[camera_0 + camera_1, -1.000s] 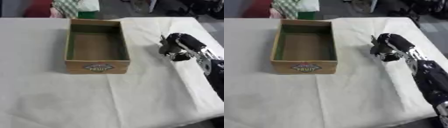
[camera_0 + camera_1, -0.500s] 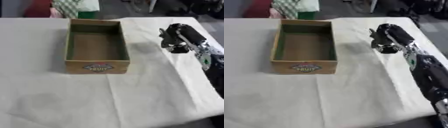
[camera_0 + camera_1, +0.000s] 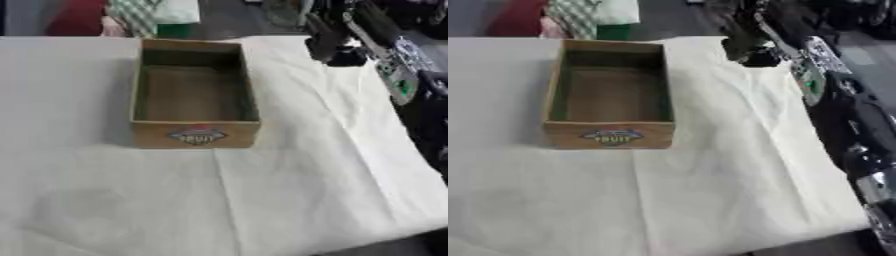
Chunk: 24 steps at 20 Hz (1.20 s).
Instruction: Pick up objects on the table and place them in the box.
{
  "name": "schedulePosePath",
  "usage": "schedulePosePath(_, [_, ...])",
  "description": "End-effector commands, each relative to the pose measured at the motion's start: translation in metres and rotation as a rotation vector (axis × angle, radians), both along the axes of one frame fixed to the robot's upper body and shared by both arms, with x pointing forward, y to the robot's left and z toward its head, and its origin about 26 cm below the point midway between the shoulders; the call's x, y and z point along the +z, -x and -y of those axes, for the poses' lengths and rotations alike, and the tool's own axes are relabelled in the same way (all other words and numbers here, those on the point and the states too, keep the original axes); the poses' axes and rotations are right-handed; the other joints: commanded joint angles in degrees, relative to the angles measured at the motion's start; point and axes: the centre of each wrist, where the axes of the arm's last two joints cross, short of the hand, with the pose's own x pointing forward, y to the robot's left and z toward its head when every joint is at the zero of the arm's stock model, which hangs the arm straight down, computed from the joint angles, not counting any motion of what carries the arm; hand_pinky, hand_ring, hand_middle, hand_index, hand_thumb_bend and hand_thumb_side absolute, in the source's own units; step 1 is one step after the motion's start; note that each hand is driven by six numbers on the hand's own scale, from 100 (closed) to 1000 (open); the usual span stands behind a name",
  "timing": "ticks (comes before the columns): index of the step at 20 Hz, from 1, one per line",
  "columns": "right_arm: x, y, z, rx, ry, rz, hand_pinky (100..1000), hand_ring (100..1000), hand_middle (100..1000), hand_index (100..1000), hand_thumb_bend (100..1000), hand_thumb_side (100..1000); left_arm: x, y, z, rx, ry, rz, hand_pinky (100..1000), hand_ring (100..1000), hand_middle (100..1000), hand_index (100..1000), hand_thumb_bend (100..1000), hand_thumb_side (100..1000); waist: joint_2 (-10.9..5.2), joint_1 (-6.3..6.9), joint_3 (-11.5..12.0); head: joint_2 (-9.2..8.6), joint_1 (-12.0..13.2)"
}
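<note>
An open wooden box with a fruit label on its near wall stands on the white cloth, and its inside looks bare. My right hand hangs above the cloth to the right of the box's far end. Its fingers are curled down round a small dark thing with a pale spot that I cannot make out further. The black and silver right forearm runs down the right side of the view. My left hand shows in no view.
The white cloth covers the table, with a fold line running from the box to the front edge. Beyond the far edge lie a green checked fabric and something red. The table's right edge lies under my right arm.
My right hand has risen off the cloth and moved away from me, towards the far right corner of the box, still curled. The box has not moved.
</note>
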Motion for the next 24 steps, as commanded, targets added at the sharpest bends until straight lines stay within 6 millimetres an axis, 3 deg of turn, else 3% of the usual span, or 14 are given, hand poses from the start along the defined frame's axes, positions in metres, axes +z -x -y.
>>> schedulePosePath(1, [0.028, -0.005, -0.017, 0.062, 0.03, 0.047, 587, 566, 262, 340, 241, 171, 0.007, 0.001, 0.0, -0.007, -0.01, 0.023, 692, 635, 617, 650, 100, 886, -1.32, 0.1, 0.1, -0.25, -0.4])
schedulePosePath(7, [0.032, -0.028, -0.063, 0.161, 0.072, 0.011, 588, 569, 274, 355, 185, 191, 0.007, 0.001, 0.001, -0.017, -0.012, 0.021, 692, 635, 616, 650, 100, 884, -1.6, 0.08, 0.8, -0.23, -0.9])
schedulePosePath(14, [0.006, -0.05, -0.104, 0.221, 0.118, -0.096, 589, 573, 292, 379, 100, 205, 0.007, 0.0, 0.004, -0.033, -0.007, 0.019, 691, 635, 616, 650, 100, 885, -1.7, 0.51, 1.8, -0.31, -1.9])
schedulePosePath(20, [-0.021, -0.058, -0.125, 0.238, 0.182, -0.185, 597, 586, 330, 425, 100, 235, 0.006, 0.0, 0.006, -0.04, -0.005, 0.017, 692, 636, 616, 650, 100, 887, -1.61, 0.85, 2.1, -0.08, -2.5])
schedulePosePath(24, [-0.036, -0.059, -0.132, 0.241, 0.258, -0.242, 628, 632, 427, 548, 100, 275, 0.005, 0.0, 0.006, -0.041, -0.005, 0.015, 692, 636, 616, 650, 100, 889, -1.54, 0.92, 2.1, -0.05, -2.6])
